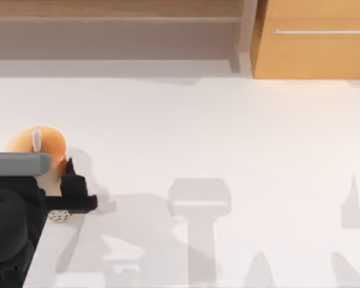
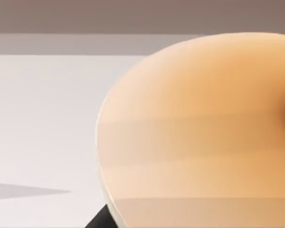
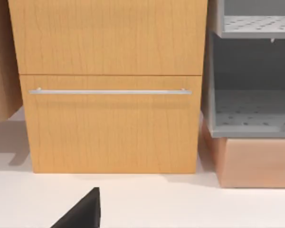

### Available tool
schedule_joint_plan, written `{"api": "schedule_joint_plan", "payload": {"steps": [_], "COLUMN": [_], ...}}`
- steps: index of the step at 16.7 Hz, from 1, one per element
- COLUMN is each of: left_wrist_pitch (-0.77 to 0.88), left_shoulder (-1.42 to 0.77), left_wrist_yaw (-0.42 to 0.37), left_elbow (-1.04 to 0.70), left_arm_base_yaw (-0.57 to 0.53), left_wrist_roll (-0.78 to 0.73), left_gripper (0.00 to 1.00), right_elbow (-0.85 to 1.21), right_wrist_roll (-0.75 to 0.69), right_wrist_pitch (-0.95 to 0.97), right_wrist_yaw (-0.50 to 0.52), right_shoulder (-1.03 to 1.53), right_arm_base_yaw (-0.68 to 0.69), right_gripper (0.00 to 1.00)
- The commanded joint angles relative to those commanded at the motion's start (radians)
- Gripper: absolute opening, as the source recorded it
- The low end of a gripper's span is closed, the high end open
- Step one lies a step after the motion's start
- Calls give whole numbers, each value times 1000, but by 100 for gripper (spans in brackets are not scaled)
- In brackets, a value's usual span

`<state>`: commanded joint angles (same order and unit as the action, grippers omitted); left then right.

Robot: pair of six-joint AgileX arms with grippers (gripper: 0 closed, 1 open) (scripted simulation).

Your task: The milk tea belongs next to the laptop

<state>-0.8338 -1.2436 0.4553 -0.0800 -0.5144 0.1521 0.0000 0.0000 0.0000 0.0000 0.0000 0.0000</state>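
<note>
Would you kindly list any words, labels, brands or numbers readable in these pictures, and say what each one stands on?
None can be read. The milk tea, the wooden cabinet and the grey shelf bear no print, and neither does the table.

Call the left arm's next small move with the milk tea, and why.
Probably lift slightly. In the top view the left hand sits against the tall orange-tan milk tea cup with its orange lid at the white table's left edge, and the cup looms close in the left wrist view, so a grasp looks set.
</note>
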Motion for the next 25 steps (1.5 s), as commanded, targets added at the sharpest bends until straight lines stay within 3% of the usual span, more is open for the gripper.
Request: {"api": "schedule_joint_plan", "payload": {"steps": [21,25], "left_wrist_pitch": [112,86], "left_shoulder": [85,129], "left_wrist_yaw": [2,-34], "left_elbow": [-20,-66], "left_arm_base_yaw": [0,45], "left_wrist_roll": [-2,-18], "left_gripper": [0,0], "right_elbow": [0,0], "right_wrist_roll": [0,0], "right_wrist_pitch": [0,0], "right_wrist_yaw": [0,0], "right_shoulder": [0,0], "right_arm_base_yaw": [0,0], "right_gripper": [100,100]}}
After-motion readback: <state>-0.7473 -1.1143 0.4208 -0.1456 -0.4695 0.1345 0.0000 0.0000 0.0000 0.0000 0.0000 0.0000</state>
